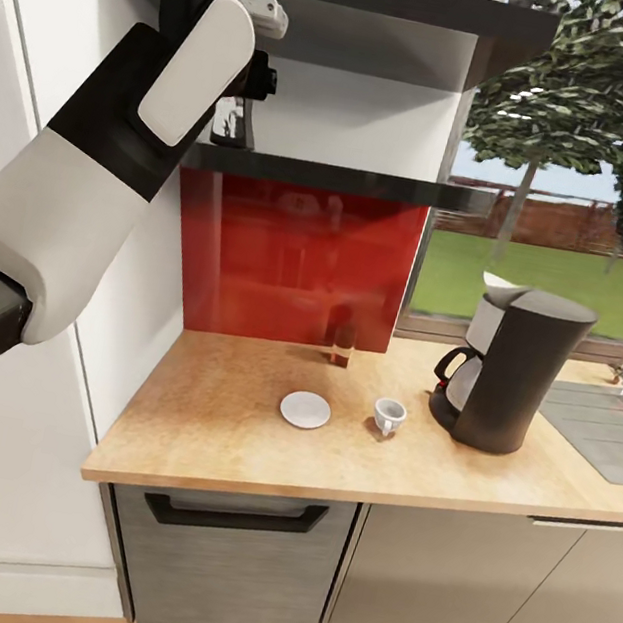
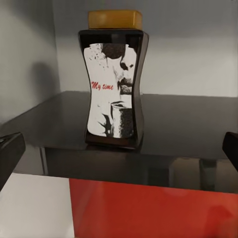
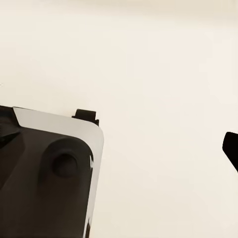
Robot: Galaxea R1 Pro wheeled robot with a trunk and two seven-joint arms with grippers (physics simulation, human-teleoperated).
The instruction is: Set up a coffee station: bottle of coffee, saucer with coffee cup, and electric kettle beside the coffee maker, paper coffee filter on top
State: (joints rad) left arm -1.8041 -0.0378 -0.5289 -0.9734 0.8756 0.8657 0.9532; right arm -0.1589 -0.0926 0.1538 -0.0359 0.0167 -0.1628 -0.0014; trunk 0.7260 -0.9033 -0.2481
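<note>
One coffee maker (image 1: 514,371), one saucer (image 1: 305,410), one cup (image 1: 388,415), one coffee jar (image 2: 113,79), two black shelves (image 1: 354,181), one countertop (image 1: 229,440), one red backsplash (image 1: 290,257), one sink (image 1: 606,427)

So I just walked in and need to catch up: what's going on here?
The robot's left arm is raised to the kitchen shelf, its open gripper facing the bottle of coffee, not yet gripping it. On the kitchen countertop stand the coffee maker, the saucer and the coffee cup, apart.

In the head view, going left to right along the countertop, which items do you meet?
Saucer → small brown bottle at the backsplash → coffee cup → coffee maker → sink.
</note>
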